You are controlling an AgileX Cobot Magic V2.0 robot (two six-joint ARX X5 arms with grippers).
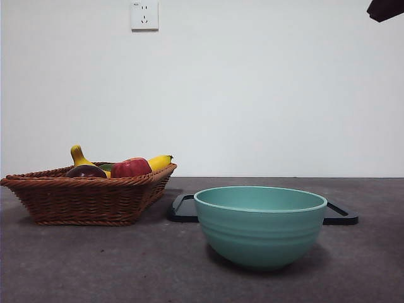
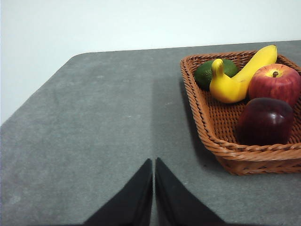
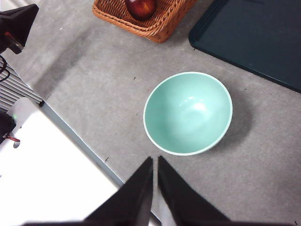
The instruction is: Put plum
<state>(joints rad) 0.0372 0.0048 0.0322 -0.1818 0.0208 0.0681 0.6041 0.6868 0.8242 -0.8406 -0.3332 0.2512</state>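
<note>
Plum (image 2: pixel 265 121) rests in wicker basket (image 2: pixel 214 136), untouched.
Left hand (image 2: pixel 154 162), pressed together, hovers over desk (image 2: pixel 103 117); plum well apart at its two o'clock.

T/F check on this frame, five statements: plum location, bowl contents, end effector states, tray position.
1. The plum lies in the wicker basket. True.
2. The green bowl holds a banana. False: the bowl is empty; the banana is in the basket.
3. The left end effector is shut and holds nothing. True.
4. The right end effector grips the plum. False: it is shut on nothing, above the table near the bowl.
5. The dark tray sits behind the bowl in the front view. True.
</note>
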